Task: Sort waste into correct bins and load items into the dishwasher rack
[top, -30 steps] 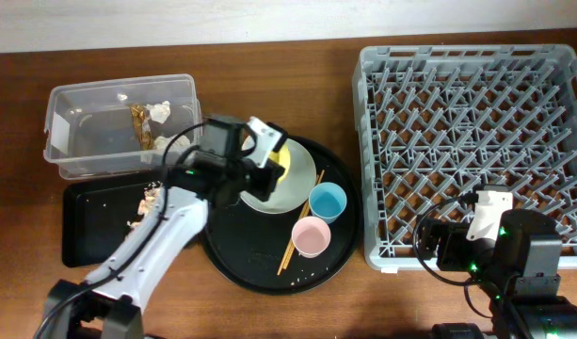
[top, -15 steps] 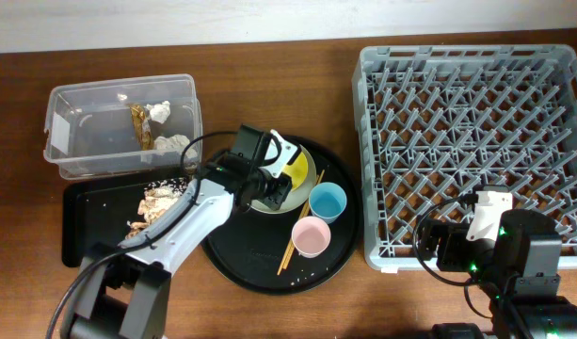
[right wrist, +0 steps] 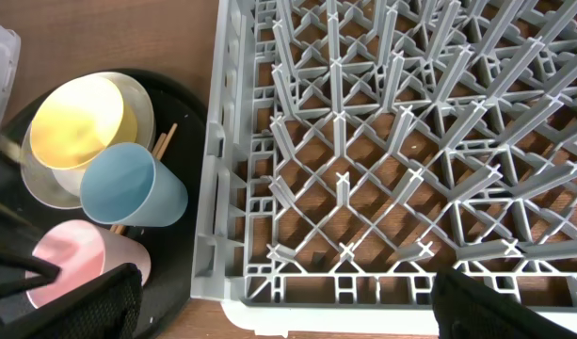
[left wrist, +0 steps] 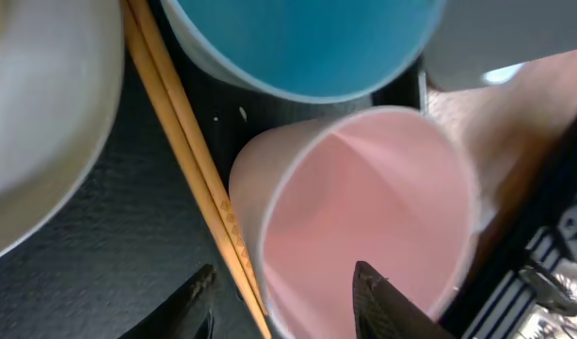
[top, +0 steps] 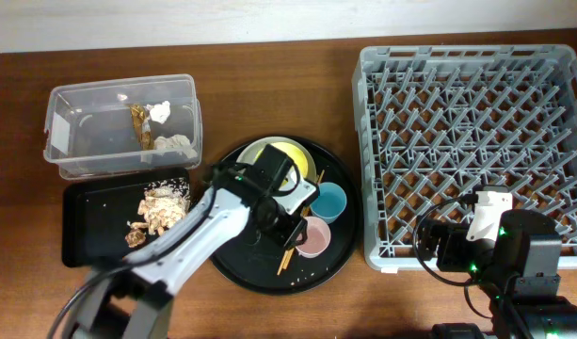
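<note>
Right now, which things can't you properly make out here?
- Pink cup, overhead: left arm covers part of it.
- Chopsticks, overhead: mostly under that arm.
- Plate, left wrist view: blurred, cut by the edge.
- Waste in the clear tub, overhead: too small to identify.

This looks like a robot lab staged as a kitchen, with a bare wooden tabletop [top: 269, 94] and a plain white wall [top: 175, 19]. A grey dish rack [top: 472, 141] stands right of the left gripper [top: 293, 226], and a round black tray [top: 241, 259] lies under it.
</note>
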`<state>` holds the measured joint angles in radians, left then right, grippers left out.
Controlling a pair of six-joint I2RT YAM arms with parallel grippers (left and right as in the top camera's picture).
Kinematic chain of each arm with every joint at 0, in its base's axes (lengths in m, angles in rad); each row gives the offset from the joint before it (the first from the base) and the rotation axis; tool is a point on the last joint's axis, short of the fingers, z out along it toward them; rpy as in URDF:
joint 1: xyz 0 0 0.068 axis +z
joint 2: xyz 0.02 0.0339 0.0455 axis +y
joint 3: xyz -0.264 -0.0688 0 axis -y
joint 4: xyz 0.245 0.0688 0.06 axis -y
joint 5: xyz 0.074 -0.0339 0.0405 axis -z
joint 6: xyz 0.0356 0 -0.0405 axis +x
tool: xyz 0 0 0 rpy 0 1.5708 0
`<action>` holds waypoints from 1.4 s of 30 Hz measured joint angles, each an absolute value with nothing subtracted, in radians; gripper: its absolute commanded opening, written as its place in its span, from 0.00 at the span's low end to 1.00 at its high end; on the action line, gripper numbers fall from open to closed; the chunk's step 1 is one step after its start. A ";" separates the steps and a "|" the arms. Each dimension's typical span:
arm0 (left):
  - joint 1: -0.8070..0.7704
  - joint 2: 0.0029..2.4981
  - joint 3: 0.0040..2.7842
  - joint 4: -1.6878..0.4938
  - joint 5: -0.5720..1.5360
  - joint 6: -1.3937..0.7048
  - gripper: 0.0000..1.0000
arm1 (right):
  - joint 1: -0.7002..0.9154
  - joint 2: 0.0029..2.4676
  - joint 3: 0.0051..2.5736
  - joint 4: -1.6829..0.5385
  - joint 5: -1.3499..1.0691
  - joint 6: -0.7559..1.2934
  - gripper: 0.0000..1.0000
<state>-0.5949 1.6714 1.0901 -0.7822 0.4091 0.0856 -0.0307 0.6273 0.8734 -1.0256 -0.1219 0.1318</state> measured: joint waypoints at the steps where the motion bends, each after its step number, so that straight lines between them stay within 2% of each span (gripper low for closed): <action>1: -0.600 1.710 1.090 -0.778 0.404 0.086 0.13 | -0.031 0.627 0.873 -1.025 -0.121 0.131 0.99; 2: -0.601 1.729 1.088 -0.777 0.400 0.087 0.04 | -0.031 0.627 0.873 -1.026 -0.121 0.132 0.99; 3: -0.601 1.731 1.088 -0.775 0.396 0.087 0.00 | -0.031 0.627 0.873 -1.026 -0.122 0.133 0.99; 7: -0.599 1.730 1.088 -0.785 0.389 0.086 0.00 | -0.031 0.627 0.873 -1.029 -0.122 0.132 0.99; 10: -0.516 1.544 1.091 -0.874 0.397 0.086 0.00 | -0.031 0.627 0.873 -1.003 -0.122 0.132 0.99; 12: -0.428 1.421 1.098 -0.826 0.509 0.086 0.00 | -0.031 0.627 0.873 -0.976 -0.126 0.132 0.99; 15: -0.300 1.391 1.109 -0.669 0.847 0.063 0.00 | -0.031 0.650 0.873 -0.952 -0.233 0.130 0.99; 16: -0.272 1.397 1.109 -0.586 1.005 0.052 0.00 | -0.031 0.695 0.873 -0.924 -0.356 0.101 0.99; 20: -0.268 1.404 1.109 -0.538 1.198 0.012 0.00 | -0.031 0.866 0.873 -0.876 -0.792 -0.028 0.99; 24: -0.281 1.454 1.109 -0.411 1.224 -0.128 0.00 | -0.031 0.980 0.874 -0.769 -1.131 -0.075 0.99; 26: -0.302 1.484 1.109 -0.343 1.224 -0.204 0.00 | -0.031 1.007 0.874 -0.749 -1.216 -0.094 0.98; 30: -0.379 1.493 1.109 -0.247 1.227 -0.312 0.00 | -0.031 1.049 0.874 -0.664 -1.267 -0.109 0.98; 35: -0.440 1.494 1.109 -0.242 1.227 -0.358 0.00 | -0.031 1.052 0.875 -0.539 -1.361 -0.112 0.99; 38: -0.469 1.497 1.108 -0.145 1.227 -0.415 0.00 | -0.031 1.052 0.875 -0.522 -1.423 -0.112 1.00; 41: -0.488 1.498 1.108 -0.108 1.227 -0.463 0.00 | -0.031 1.053 0.875 -0.520 -1.436 -0.112 0.81; 42: -0.488 1.498 1.108 -0.109 1.227 -0.466 0.00 | -0.031 1.053 0.875 -0.519 -1.436 -0.113 0.78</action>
